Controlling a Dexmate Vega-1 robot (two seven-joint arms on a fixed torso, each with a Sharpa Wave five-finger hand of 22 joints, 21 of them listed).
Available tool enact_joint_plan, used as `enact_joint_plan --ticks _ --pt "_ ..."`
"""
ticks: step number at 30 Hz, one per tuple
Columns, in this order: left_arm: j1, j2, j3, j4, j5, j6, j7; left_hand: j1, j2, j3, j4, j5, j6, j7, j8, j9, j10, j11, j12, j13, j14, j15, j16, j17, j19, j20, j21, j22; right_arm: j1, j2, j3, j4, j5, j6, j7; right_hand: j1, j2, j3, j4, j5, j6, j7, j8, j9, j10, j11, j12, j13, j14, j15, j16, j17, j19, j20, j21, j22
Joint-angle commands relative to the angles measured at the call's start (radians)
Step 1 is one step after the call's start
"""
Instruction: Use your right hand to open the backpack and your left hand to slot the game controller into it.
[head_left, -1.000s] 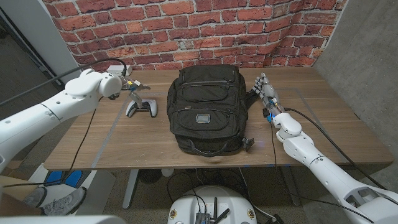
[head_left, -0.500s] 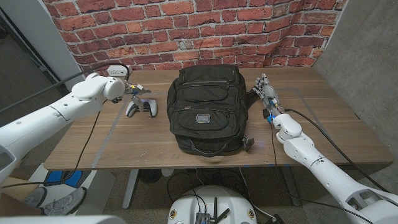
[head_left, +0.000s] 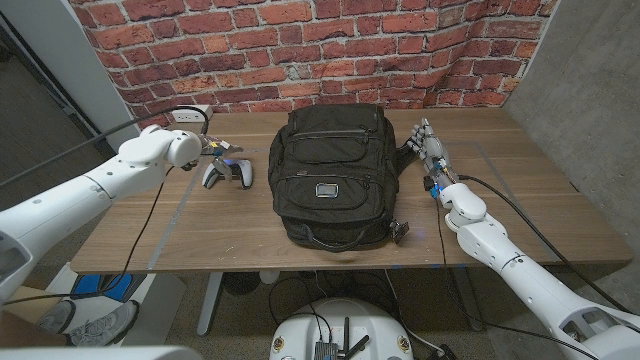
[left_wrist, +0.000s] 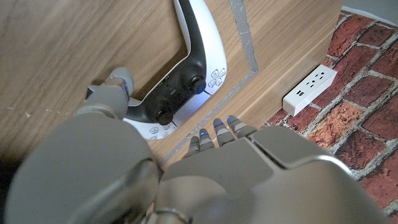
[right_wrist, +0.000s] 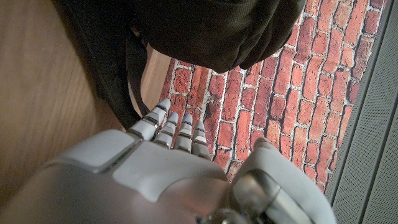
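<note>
While backpack (head_left: 333, 178) lies shut in the middle of the tabletop (head_left: 200, 225), with no opening visible along its zips, neither step looks done. Left robot hand (head_left: 212, 147) poised just over game controller (head_left: 228, 172), fingers spread around it in the left wrist view, thumb beside one grip, nothing held yet; contact with the shell cannot be told. Right robot hand (head_left: 427, 148) upright just beside the backpack's right flank, fingers straight and together-ish, holding nothing.

Step in hand, as judged: reaching for the controller, though the bag wants opening first. Next move calls for the right hand to find a zip pull near the top of the bag and draw it round, then for a firm wrap of the left fingers about the controller's body before lifting.

Count: one backpack, one game controller, one white power strip (head_left: 190, 112) by the brick wall.
</note>
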Motion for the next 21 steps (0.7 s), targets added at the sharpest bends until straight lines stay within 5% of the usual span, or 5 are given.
enact_joint_plan --ticks 1,21 --pt "0.011 -0.008 0.006 0.041 -0.016 -0.005 0.069 0.015 -0.002 -0.008 0.002 -0.004 0.019 -0.007 0.015 0.001 0.019 -0.007 0.008 0.003 0.017 -0.046 0.007 0.004 0.012 -0.003 0.006 0.001 -0.012 -0.011 0.004 -0.024 -0.004 -0.009 -0.011 -0.012 0.026 0.008 0.0 0.004 0.002 -0.004 0.005 0.003 0.005 -0.005 0.003 -0.001 -0.004 -0.001 0.007 0.001 0.008 0.001 -0.001 0.004" --pt "-0.044 -0.068 0.042 0.164 -0.061 -0.046 0.145 0.061 -0.002 -0.037 0.001 -0.001 0.126 -0.051 0.044 0.001 0.13 -0.072 0.022 0.004 0.13 -0.115 0.013 0.004 0.08 -0.042 0.006 0.0 -0.021 -0.018 0.009 -0.039 -0.005 -0.016 -0.02 -0.016 0.025 0.012 -0.001 0.003 0.003 -0.004 0.005 0.003 0.002 -0.008 0.003 -0.001 -0.005 0.0 0.007 -0.005 0.008 0.002 -0.003 0.004"
